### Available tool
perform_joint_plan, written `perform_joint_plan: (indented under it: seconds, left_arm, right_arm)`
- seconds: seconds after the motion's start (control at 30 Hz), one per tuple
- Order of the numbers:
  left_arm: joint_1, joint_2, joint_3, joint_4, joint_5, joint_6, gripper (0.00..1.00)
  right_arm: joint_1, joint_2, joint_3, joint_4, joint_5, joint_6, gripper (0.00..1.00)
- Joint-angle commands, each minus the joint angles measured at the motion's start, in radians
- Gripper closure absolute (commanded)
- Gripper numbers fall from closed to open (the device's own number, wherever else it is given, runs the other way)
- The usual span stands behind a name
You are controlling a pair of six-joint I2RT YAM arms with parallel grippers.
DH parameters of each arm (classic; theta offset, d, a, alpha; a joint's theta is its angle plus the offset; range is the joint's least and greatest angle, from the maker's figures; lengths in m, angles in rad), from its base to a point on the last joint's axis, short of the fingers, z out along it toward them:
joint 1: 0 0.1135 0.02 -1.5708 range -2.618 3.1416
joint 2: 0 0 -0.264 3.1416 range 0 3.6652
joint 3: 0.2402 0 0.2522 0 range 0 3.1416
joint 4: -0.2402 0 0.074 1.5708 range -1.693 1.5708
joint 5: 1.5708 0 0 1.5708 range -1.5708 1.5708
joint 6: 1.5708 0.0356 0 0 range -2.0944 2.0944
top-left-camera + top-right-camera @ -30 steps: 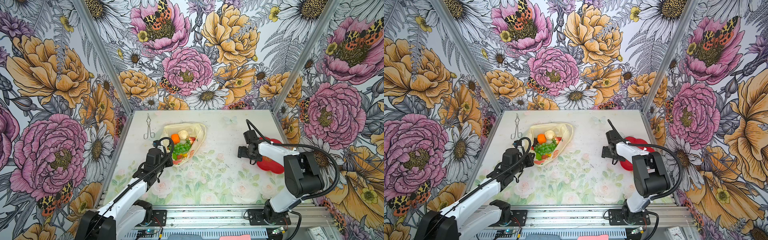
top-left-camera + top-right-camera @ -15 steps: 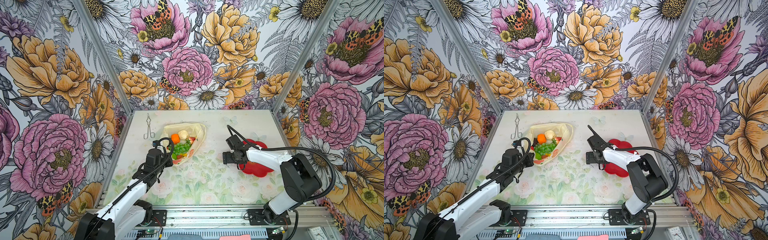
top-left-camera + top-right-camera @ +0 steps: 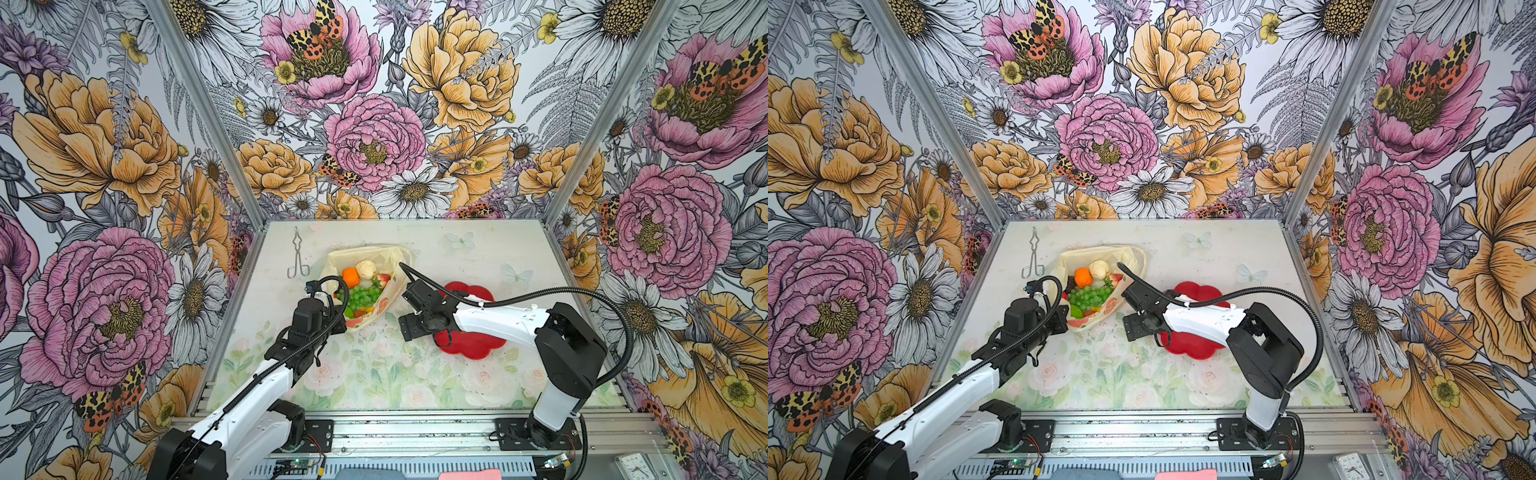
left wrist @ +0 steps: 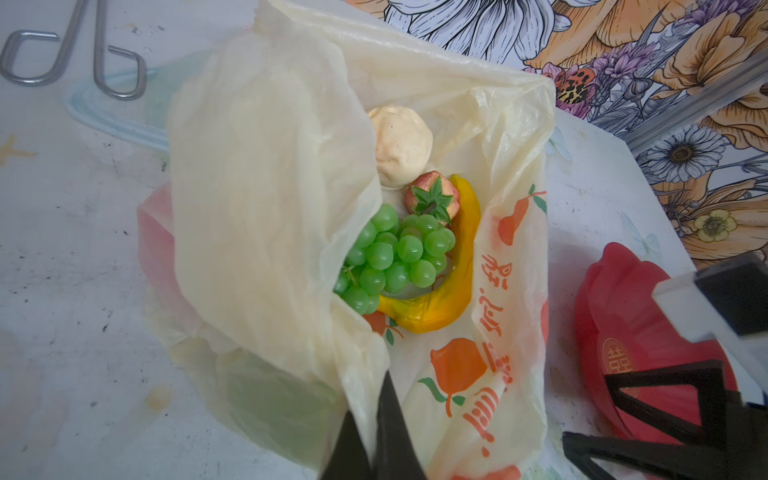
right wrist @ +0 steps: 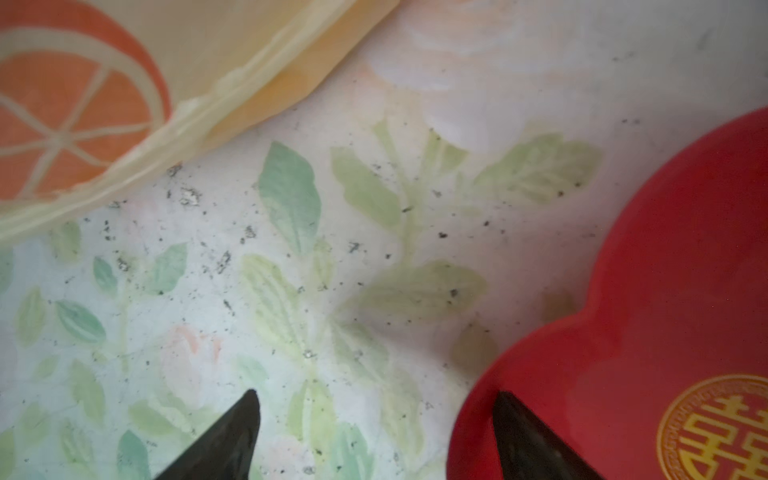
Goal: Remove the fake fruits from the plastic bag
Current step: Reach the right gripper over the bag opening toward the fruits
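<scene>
**Progress: early stage.** As far as the views show, no fruit is out of the bag.

**Bag.** The bag lies on the table, left of centre and toward the far side. Its upper layer is lifted, so the mouth gapes.

**Fruits.** The fruits sit in one heap inside the bag.
- In the left wrist view the grapes lie in the middle.
- The banana curves around the grapes.
- The strawberry touches both the grapes and the banana.
- The cream piece lies just beyond the strawberry.
- The orange shows in both top views, just beside the cream piece.
- A red shape and a green shape show dimly through the film. What they are cannot be told.

**Left gripper**. The jaws are together, pinched on the edge of the bag's upper layer. This grip holds the mouth up.

**Right gripper**. The jaws stand wide apart with the plate's rim between them. The gripper hangs low at the plate's left rim, near the bag's side. It touches no fruit.

**Plate.** The red plate lies right of the bag. No fruit shows on the part in view, and the right arm covers the rest.

**Tongs.** The tongs lie apart, left of the bag.

**Remaining work.** Every visible fruit has yet to come out. With the mouth held open, the step in hand appears to be the right gripper's pull of the plate toward the bag. The banana and grapes look like the easiest first picks.
</scene>
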State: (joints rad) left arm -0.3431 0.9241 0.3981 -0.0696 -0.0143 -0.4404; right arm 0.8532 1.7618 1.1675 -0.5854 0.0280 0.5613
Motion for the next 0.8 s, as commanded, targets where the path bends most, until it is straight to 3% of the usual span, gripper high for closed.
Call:
perform_joint_plan:
  seconds: [0.0,0.23,0.53,0.77]
  left_arm:
    - [-0.010,-0.014,-0.014,0.019,-0.022,0.019,1.00]
    - [-0.010,-0.018,-0.015,0.017,-0.025,0.020,1.00]
    - [-0.012,-0.016,-0.017,0.017,-0.029,0.012,1.00]
    - [-0.032,-0.050,-0.048,-0.033,-0.022,-0.147,1.00]
  right_arm:
    - [0.041,0.035,0.059,0.009,-0.019,0.024,0.13]
    - [0.102,0.050,0.111,0.009,-0.039,0.019,0.17]
    - [0.099,-0.051,0.112,-0.025,0.013,0.000,0.18]
    - [0.076,-0.093,0.207,-0.025,0.069,-0.025,0.19]
